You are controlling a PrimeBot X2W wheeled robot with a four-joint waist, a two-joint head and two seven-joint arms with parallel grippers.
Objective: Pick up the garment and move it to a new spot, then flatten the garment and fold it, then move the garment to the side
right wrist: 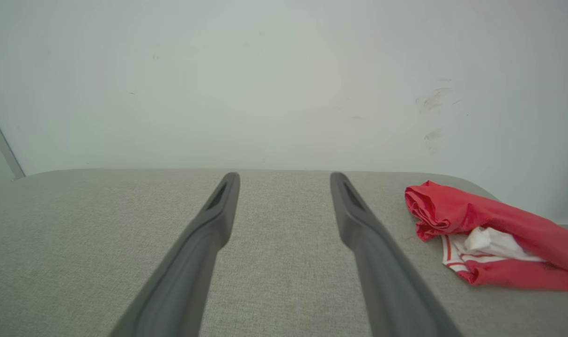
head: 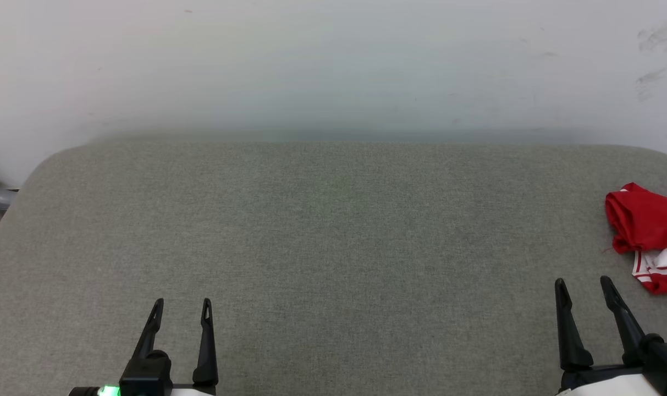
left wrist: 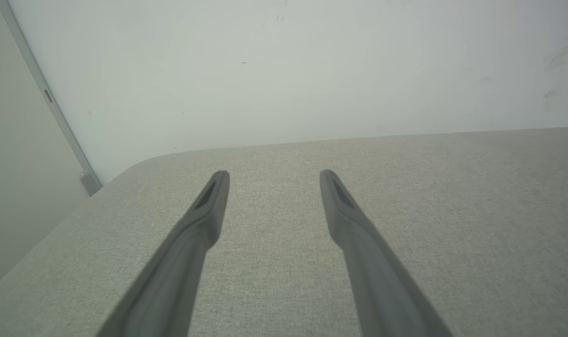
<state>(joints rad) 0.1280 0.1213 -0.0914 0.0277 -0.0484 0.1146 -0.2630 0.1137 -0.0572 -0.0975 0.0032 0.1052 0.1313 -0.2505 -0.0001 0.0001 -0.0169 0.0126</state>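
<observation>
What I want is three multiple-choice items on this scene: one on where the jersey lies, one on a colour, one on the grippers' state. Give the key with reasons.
1. Where on the grey padded surface does the red jersey lie?
A. In the middle
B. At the robot's left
C. At the robot's far right

2. What colour are the stripes on its white part?
A. Red
B. Blue
C. Green

3. How do the left gripper and right gripper stand?
A. Both shut on the jersey
B. Both open and empty
C. One open, one shut

Key:
1 C: in the head view the bunched jersey sits beyond the right gripper.
2 A: in the right wrist view red lines cross the white fabric.
3 B: each wrist view shows spread fingers with bare surface between them.
</observation>
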